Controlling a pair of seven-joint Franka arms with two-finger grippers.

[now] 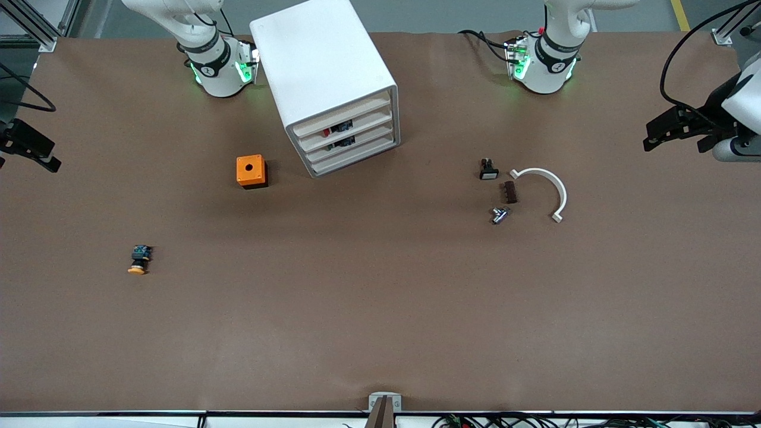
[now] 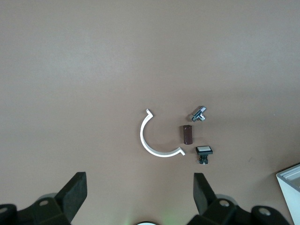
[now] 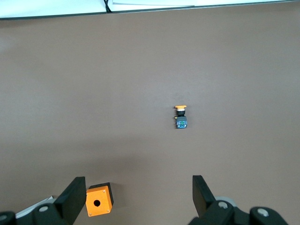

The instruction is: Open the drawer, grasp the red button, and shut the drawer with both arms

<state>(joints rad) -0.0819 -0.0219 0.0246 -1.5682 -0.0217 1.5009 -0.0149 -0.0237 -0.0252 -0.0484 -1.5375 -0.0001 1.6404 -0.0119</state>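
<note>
A: Does any object carry legible text, a label, a brand or a number?

B: None can be read. Just below the black band, each glossy white robot arm base (image 1: pixel 217 65) bears a small round dark mark and faint lettering, too small to make out.

A: And the boxy white cabinet (image 1: pixel 324 77)?

B: Its surfaces show no readable marking.
</note>
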